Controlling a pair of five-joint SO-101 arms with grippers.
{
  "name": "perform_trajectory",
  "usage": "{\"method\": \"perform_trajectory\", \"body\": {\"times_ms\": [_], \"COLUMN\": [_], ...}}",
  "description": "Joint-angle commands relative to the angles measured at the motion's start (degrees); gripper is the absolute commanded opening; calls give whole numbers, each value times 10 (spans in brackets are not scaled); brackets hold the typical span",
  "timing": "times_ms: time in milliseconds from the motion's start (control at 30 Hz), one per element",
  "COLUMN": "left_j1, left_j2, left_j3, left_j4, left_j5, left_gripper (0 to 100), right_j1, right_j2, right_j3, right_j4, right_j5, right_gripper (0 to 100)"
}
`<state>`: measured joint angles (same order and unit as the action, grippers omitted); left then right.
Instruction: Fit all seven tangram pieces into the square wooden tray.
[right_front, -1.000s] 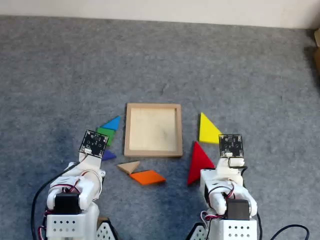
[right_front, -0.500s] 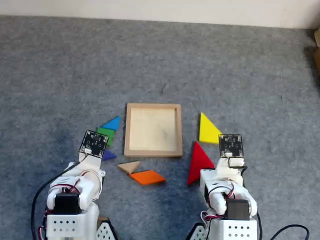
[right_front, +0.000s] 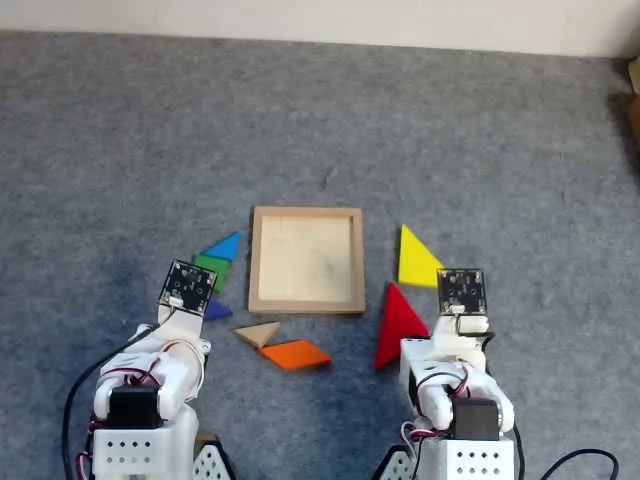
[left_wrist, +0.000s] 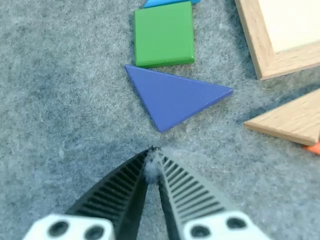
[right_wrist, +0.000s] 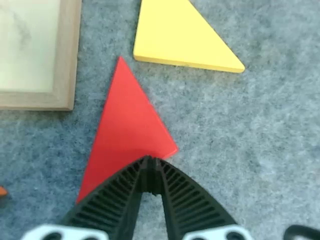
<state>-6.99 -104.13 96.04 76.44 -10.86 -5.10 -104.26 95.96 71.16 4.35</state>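
On grey carpet (right_front: 450, 130), square wooden tray (right_front: 256, 260) lies central

A pale wall (right_front: 300, 18) borders the carpet at 12 o'clock. From the tray, the red triangle (right_front: 400, 318) lies at 4 o'clock, the yellow triangle (right_front: 415, 260) at 3. The left gripper (left_wrist: 152, 155) and right gripper (right_wrist: 148, 162) are closed, holding nothing.

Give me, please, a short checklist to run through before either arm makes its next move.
1. Tray free to receive: ok, no piece inside.
2. All seven pieces present: ok; light blue triangle, green square, dark blue triangle, wooden triangle, orange parallelogram, red triangle, yellow triangle.
3. Left gripper open for a pick: not ok, shut, tip just short of the dark blue triangle.
4. Right gripper open: not ok, shut, tip over the red triangle's edge.
5. Wooden triangle clear of orange parallelogram: not ok, they touch.
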Motion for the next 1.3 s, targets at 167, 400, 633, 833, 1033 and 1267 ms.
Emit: {"method": "perform_trajectory", "body": {"times_ms": [167,400,633,833,1033,1267], "left_j1": [-5,-5,-5,-5,-5,-5], "left_j2": [-1,-1,-1,-1,-1,-1], "left_j3": [11,11,11,11,11,11], "left_j4": [4,4,4,4,4,4], "left_j5": [4,4,4,4,4,4], "left_gripper": [7,7,7,7,7,7], "right_j1": [36,87,87,87,57,1], "right_j2": [-11,-10,-9,109,382,691], "right_j3": [49,-63,-198,-282,-407,-570], "right_j4": [-22,-85,-73,-73,-73,-73], "right_j5": [26,192,193,194,194,193], "right_gripper": [15,50,132,242,257,260]}}
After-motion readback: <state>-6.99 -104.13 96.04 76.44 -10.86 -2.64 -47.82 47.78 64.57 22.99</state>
